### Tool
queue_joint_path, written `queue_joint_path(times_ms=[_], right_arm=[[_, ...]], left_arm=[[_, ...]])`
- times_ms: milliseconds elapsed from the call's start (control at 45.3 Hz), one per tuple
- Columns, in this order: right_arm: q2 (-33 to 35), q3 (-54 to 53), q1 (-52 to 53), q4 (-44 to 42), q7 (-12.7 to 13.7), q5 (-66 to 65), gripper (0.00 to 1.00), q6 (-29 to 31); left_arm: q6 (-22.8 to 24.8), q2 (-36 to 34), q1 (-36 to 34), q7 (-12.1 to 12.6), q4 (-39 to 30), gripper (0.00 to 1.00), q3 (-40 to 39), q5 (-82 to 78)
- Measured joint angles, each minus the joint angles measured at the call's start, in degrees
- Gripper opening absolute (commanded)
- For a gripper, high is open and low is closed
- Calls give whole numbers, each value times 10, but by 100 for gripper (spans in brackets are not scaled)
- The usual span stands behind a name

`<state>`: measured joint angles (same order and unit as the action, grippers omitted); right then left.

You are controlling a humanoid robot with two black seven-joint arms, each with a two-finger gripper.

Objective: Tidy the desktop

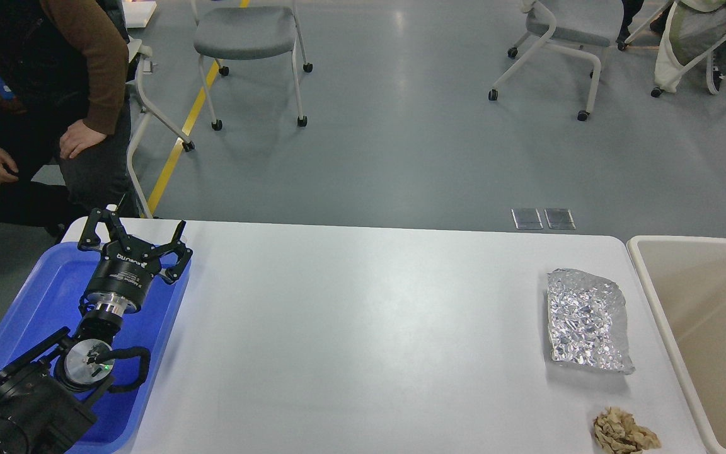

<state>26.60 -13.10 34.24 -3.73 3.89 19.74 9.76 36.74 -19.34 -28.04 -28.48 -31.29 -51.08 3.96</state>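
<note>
At the far left, a seated person (41,94) in a brown top rests both hands on the knees, beyond the far left corner of the table (363,334). The table is the wide white top with rounded corners that fills the lower half of the view, running from the blue tray (167,353) on its left edge to the beige bin (659,302) just past its right edge.

The blue tray lies on the table's left end, its long side running toward the near edge. The left arm (41,384) comes up from the lower left corner over this tray, and the left pincer (136,236) hangs over the tray's far end, near the table's far left corner. Its two black fingers are spread wide, with nothing between them.

The middle of the table is bare white, with a soft glare on it.

Toward the table's right end lies a crumpled sheet of silver foil (587,321), flat on the surface and close to the right edge. Nearer than the foil, at the table's near right corner, sits a small wad of crumpled brown paper (624,432), apart from the foil.

The beige bin stands beside the table's right edge. The right pincer is not in view.

Beyond the table, grey wheeled chairs (249,38) stand on the grey floor.
</note>
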Motion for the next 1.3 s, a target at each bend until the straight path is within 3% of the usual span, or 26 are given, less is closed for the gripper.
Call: queue_joint_path(times_ms=[155, 177, 243, 265, 375, 993, 1302], right_arm=[[-1, -8, -7, 1, 1, -1, 0, 1], [-1, -9, -8, 1, 1, -1, 9, 1], [-1, -10, -10, 2, 1, -1, 71, -1], [-1, -10, -10, 3, 1, -2, 83, -1], [-1, -12, -11, 3, 0, -2, 100, -4], [1, -39, 43, 50, -5, 2, 100, 6], [84, -170, 72, 285, -5, 1, 100, 68]], left_arm=[[0, 0, 0, 0, 0, 100, 0, 0], [0, 0, 0, 0, 0, 100, 0, 0], [-1, 0, 0, 0, 0, 100, 0, 0], [-1, 0, 0, 0, 0, 100, 0, 0], [-1, 0, -1, 0, 0, 100, 0, 0], [-1, 0, -2, 0, 0, 100, 1, 1], [-2, 0, -2, 0, 0, 100, 1, 2]])
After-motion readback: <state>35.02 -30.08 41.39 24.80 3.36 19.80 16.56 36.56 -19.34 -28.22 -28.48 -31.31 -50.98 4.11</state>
